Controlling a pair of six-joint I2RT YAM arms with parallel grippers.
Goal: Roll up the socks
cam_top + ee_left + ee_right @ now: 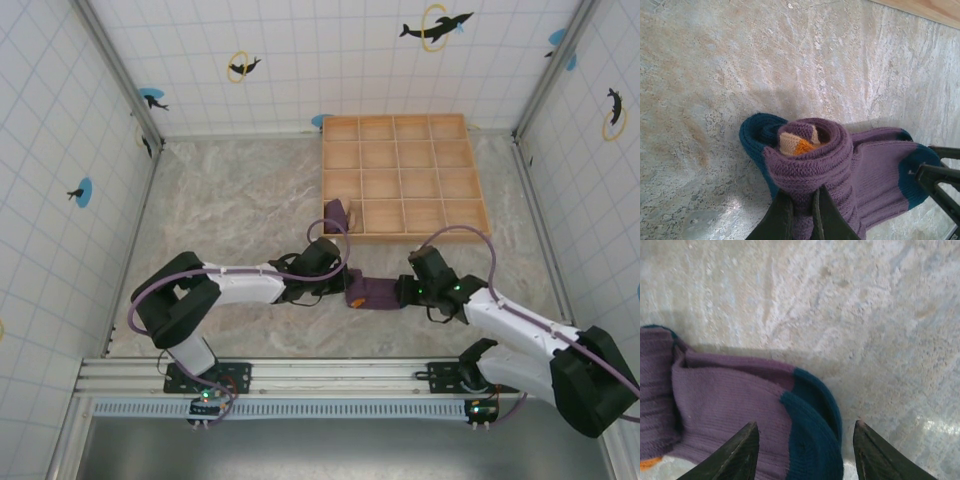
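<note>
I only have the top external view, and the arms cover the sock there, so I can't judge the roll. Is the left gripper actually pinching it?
Observer: Yes. The left wrist view shows the left gripper shut on the rolled part of the purple sock.
Operator: How does the roll look?
Observer: It is one thick coil, with orange and cream fabric at its centre.
Operator: And the right gripper?
Observer: The right gripper is open, with the sock's flat teal end between its fingertips, not clamped.
</note>
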